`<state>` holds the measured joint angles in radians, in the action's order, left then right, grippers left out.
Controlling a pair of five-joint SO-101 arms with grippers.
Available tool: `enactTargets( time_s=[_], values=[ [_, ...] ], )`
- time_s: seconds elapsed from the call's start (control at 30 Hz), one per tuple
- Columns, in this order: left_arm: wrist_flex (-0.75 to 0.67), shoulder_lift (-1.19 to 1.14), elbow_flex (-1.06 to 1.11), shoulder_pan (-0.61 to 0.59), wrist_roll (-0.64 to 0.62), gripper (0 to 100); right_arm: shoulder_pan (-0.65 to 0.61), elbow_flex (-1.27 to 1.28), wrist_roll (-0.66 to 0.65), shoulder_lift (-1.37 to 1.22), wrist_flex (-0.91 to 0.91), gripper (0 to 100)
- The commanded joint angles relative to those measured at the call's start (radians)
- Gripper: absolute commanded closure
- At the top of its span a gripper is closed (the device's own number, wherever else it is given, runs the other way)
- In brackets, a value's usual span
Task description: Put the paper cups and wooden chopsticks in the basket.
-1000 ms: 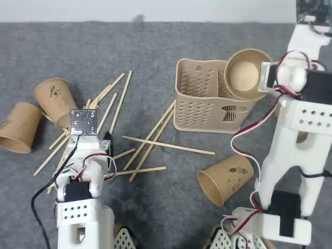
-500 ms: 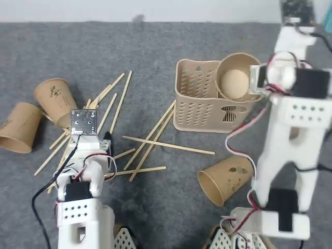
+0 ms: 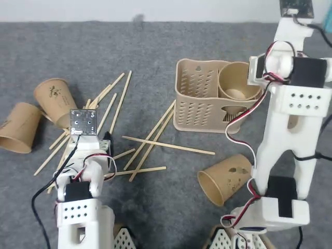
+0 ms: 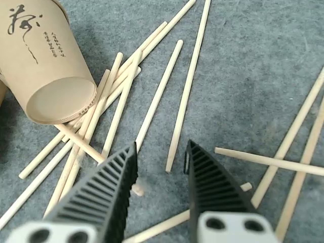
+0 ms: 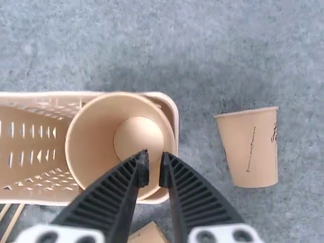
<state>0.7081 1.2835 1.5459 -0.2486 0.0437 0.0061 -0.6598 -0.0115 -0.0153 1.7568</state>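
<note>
Reaching farther out than a second ago, my right arm is now standing the paper cup (image 3: 238, 85) upright in the basket's (image 3: 199, 111) right compartment instead of tilting it above. Nearer me, my left gripper (image 4: 161, 154) is hovering, jaws apart, over scattered chopsticks (image 4: 158, 96). Farther off, my right gripper (image 5: 154, 158) is hanging over the cup's mouth, jaws a sliver apart, clamping nothing.

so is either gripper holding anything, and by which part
The left gripper is open over loose chopsticks, holding nothing. The right gripper sits over the cup in the basket; it is holding nothing.
</note>
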Motion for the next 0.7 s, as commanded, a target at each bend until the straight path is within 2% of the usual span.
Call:
enactTargets(
  time_s=[0.0,0.17,0.3,0.53,0.67],
  values=[
    [-0.026,0.014,-0.004,0.002,0.011,86,-0.008,-0.061,0.011,0.065,0.041,93.5],
    [-0.026,0.014,-0.004,0.002,0.011,86,-0.016,0.000,0.005,0.203,0.044,93.5],
    [-0.026,0.014,-0.004,0.002,0.011,86,-0.059,0.161,-0.026,0.367,0.044,92.5],
    [-0.026,0.014,-0.004,-0.003,0.011,86,-0.228,0.623,-0.160,0.691,0.042,87.6],
    [-0.026,0.014,-0.004,-0.003,0.011,86,-0.317,0.904,-0.301,0.834,0.042,87.5]
  ],
)
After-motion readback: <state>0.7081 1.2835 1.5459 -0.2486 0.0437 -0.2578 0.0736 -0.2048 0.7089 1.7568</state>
